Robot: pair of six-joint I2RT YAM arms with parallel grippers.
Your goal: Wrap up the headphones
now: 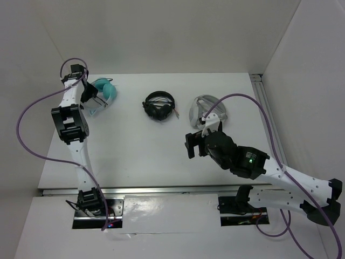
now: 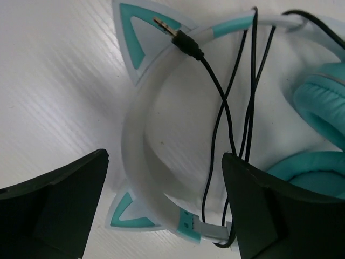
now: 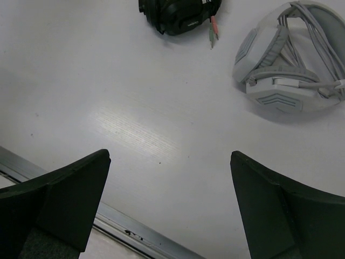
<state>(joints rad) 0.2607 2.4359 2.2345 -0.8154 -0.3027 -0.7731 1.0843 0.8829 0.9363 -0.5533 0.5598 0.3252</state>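
The teal headphones [image 1: 103,91] lie at the table's far left. In the left wrist view their pale headband [image 2: 137,162] with two cat ears curves under my gripper, and the teal ear cups [image 2: 323,102] sit at the right. The thin dark cable [image 2: 218,108] runs in several strands across the headband, and its jack plug [image 2: 180,36] rests on the band by the upper ear. My left gripper [image 1: 90,99] [image 2: 165,159] is open just above the headband, straddling it and holding nothing. My right gripper [image 1: 189,144] [image 3: 170,157] is open and empty over bare table.
Smaller black headphones [image 1: 159,105] [image 3: 178,13] lie at the back centre. A grey round headset [image 1: 209,110] [image 3: 291,59] lies to their right. A metal rail [image 3: 135,232] runs along the table's near edge. White walls close in the left, back and right.
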